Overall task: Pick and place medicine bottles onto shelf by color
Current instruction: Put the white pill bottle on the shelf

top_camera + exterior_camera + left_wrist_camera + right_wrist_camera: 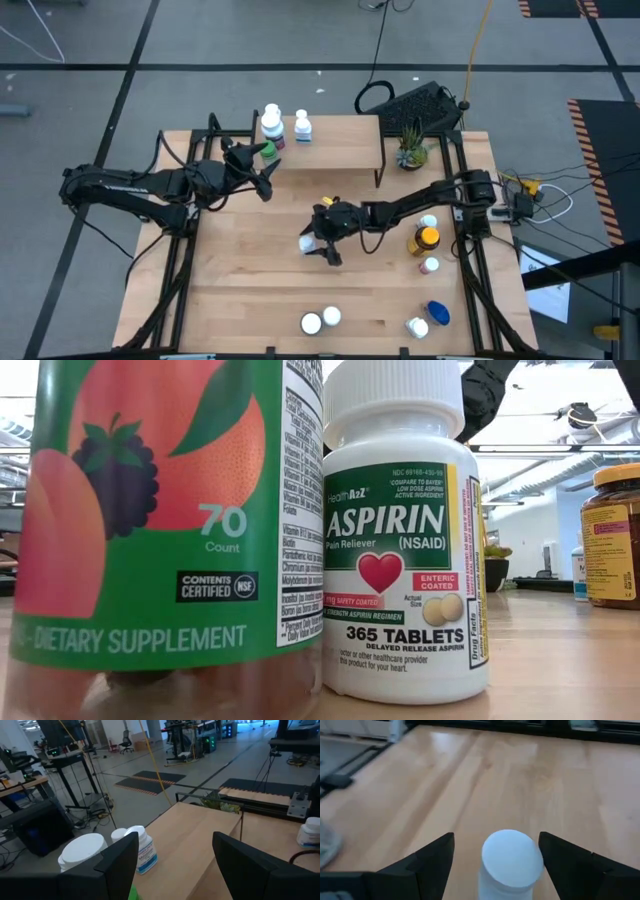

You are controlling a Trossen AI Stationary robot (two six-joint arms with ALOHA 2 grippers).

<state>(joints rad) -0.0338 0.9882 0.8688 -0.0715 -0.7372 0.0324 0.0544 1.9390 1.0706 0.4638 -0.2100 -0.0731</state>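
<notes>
Right gripper (495, 865) is straddling a white bottle (511, 857), fingers spread (not yet gripping); closing off-centre risks tipping it.

The shelf (335, 140) — a light-wood board on black legs — sits at the table's twelve o'clock edge, several white-capped bottles (285, 125) upright at its nine o'clock end. Other bottles stand scattered toward five o'clock — an amber one (424, 240), a blue-capped one (437, 313).

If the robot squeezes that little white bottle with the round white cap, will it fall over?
Probably not. The white bottle stands upright between the right gripper fingers, which are open on both sides. Its smooth plastic may slip, and it would likely roll if tipped.
</notes>
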